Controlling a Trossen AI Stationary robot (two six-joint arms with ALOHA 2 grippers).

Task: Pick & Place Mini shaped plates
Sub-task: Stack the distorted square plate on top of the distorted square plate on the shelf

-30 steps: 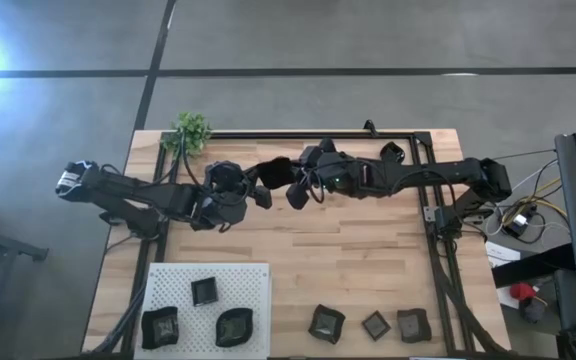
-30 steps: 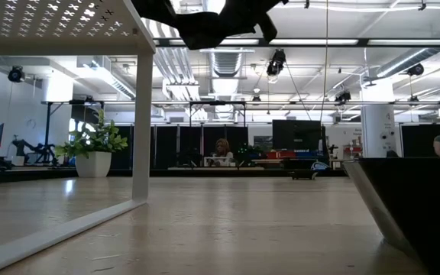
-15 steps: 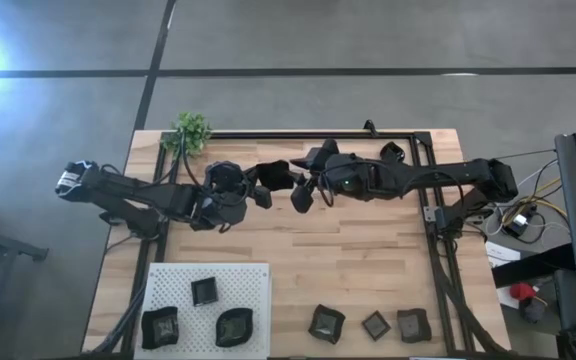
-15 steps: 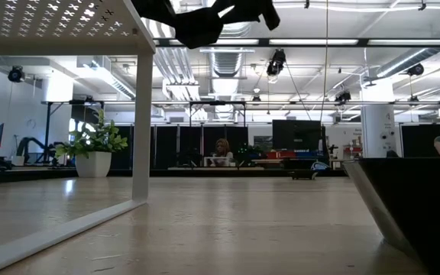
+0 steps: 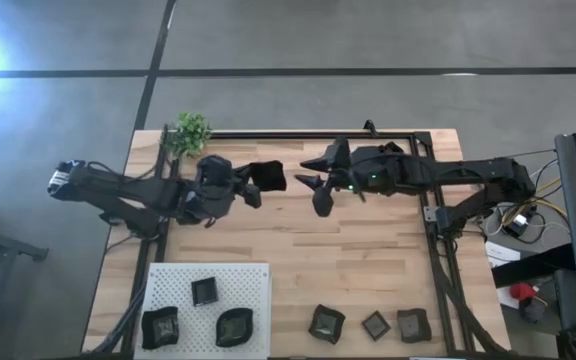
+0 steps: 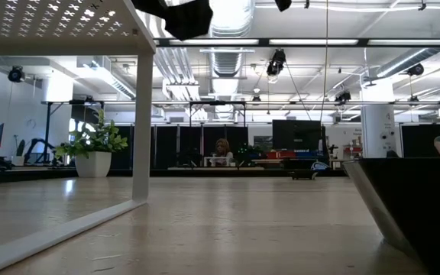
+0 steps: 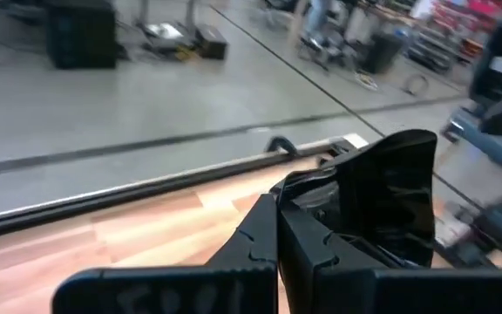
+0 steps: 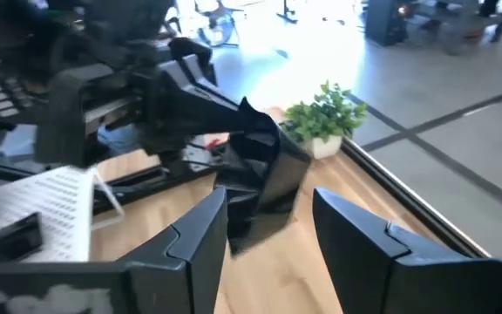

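Left gripper sits upper centre-left of the high view, above the table, clenched on a dark mini plate; in the left wrist view that plate stands on edge, pinched between the fingers. Right gripper is just right of it, upper centre of the high view, fingers spread and holding nothing, close to the held plate but apart from it; the right wrist view shows its own two fingers wide apart with the plate and the left gripper beyond them. Small green plant stands at the table's upper left corner. White perforated board lies lower left of the high view with three dark plates on it: a square one, one at its lower left, one lower right. Three more plates lie on bare wood along the bottom edge, right of centre.
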